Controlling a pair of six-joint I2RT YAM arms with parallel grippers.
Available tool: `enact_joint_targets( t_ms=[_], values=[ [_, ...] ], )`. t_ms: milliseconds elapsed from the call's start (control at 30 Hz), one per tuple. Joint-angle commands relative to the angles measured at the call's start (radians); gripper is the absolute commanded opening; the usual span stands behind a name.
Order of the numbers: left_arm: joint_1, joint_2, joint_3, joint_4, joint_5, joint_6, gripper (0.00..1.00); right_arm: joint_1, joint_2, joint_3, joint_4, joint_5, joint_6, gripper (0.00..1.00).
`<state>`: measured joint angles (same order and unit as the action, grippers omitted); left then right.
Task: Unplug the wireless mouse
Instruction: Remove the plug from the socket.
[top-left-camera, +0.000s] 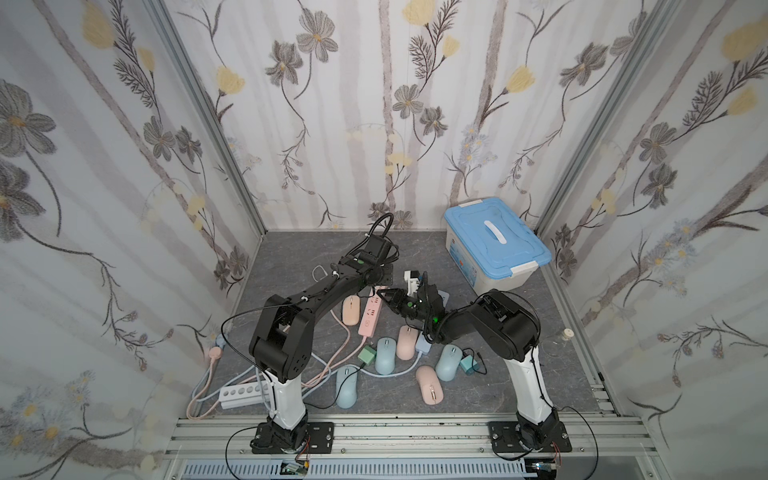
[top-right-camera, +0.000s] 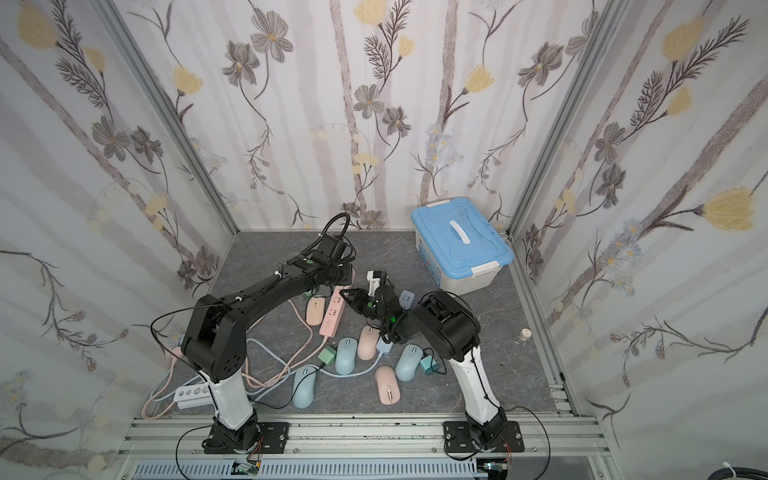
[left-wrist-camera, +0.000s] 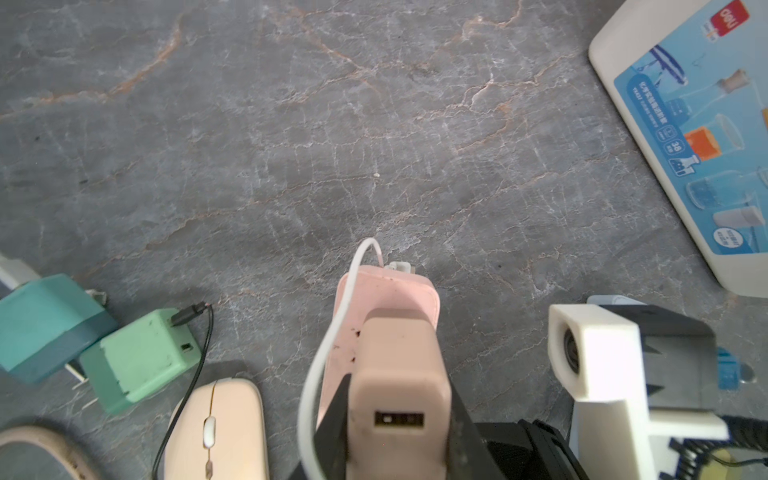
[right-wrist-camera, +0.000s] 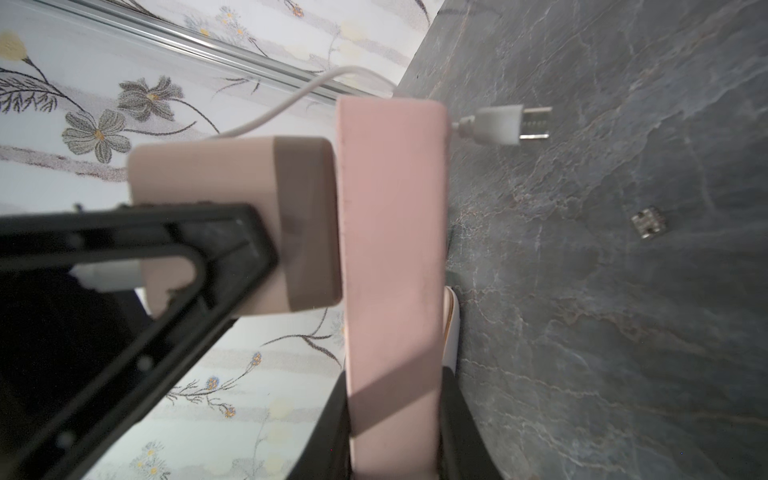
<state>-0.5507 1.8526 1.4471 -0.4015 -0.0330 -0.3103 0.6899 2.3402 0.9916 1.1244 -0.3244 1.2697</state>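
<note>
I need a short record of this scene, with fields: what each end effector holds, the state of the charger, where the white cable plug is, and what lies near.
left end effector: shut on pink charger
right end effector: shut on pink power strip, across its long sides
charger state: flush against the strip's face; USB port empty
white cable plug: free, on the table past the strip's end
nearby: pink mouse, green adapter, blue-lidded box
</note>
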Motion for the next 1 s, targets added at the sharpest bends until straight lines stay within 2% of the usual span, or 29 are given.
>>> enact_joint_targets(
  t_ms=[0,67,167,333,467,533,633,700,800,867,967],
  values=[
    [-0.027,-0.001,-0.004,0.076,0.198,-0.027,0.00,0.008,0.002,0.016,0.011,0.063,0.036,0.00],
    [-0.034,0.005,-0.001,0.025,0.118,-0.079,0.00,0.010,0.000,0.019,-0.003,0.069,0.039,0.00],
    [-0.032,0.075,0.144,-0.190,0.087,-0.142,0.00,0.010,-0.005,0.026,-0.031,0.064,0.033,0.00],
    [-0.019,0.159,0.333,-0.415,0.200,-0.080,0.00,0.006,0.003,0.036,-0.025,0.021,0.023,0.00],
    [-0.008,0.237,0.472,-0.561,0.221,-0.010,0.00,0.006,-0.003,0.029,-0.024,0.016,0.018,0.00],
    [-0.010,0.226,0.456,-0.526,0.211,-0.011,0.00,0.005,-0.006,0.024,-0.021,0.025,0.024,0.00],
    [-0.021,0.119,0.271,-0.292,0.186,-0.059,0.00,0.005,-0.004,0.016,-0.007,0.043,0.048,0.00],
    [-0.025,0.042,0.125,-0.092,0.213,-0.094,0.00,0.006,0.004,0.018,0.005,0.046,0.063,0.00],
    [-0.034,-0.037,-0.021,0.096,0.203,-0.121,0.00,0.007,0.013,0.025,-0.002,0.050,0.069,0.00],
    [-0.035,-0.050,-0.041,0.120,0.220,-0.137,0.00,0.007,0.016,0.024,-0.003,0.054,0.074,0.00],
    [-0.033,-0.008,0.035,0.003,0.238,-0.147,0.00,0.007,0.022,0.025,-0.002,0.051,0.086,0.00]
  ],
)
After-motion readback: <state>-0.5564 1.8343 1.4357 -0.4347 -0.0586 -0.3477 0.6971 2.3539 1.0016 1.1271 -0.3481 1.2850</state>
